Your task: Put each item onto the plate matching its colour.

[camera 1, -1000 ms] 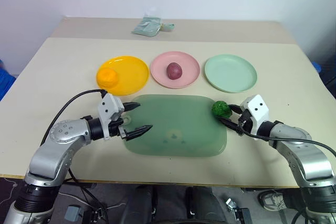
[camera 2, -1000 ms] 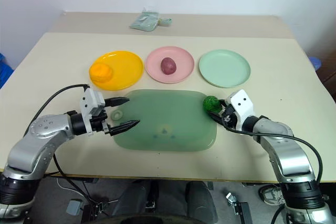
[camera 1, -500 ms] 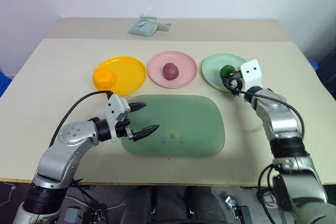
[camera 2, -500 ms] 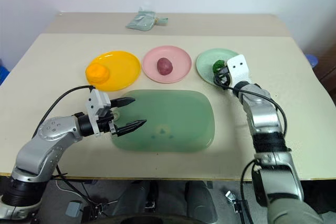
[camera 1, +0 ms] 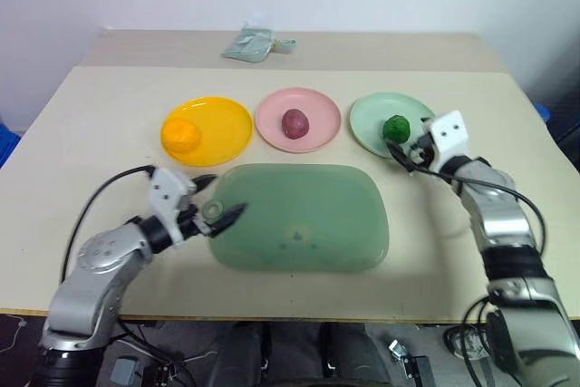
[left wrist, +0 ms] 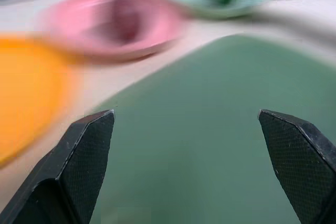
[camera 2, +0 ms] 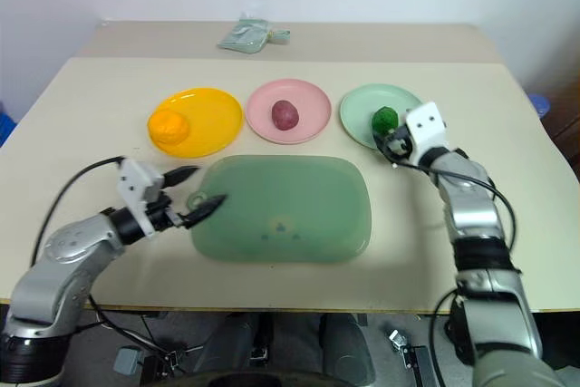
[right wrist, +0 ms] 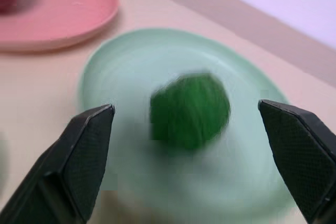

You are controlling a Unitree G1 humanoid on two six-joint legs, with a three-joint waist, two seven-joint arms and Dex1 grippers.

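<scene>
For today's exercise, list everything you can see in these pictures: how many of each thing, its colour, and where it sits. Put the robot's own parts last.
Table: one, beige, under everything.
Plates: three in a row; orange plate at the left, pink plate in the middle, mint plate at the right.
Orange ball: one, on the orange plate.
Maroon ball: one, on the pink plate.
Green ball: one, bumpy, on the mint plate.
Mat: one, translucent green, in front of the plates.
Packet: one, pale green, at the far edge.
Left claw: black, open, over the mat's left edge.
Right claw: black, open, beside the green ball.

green ball (camera 1: 395, 127), mint plate (camera 1: 369, 130), pink plate (camera 1: 319, 115)
</scene>
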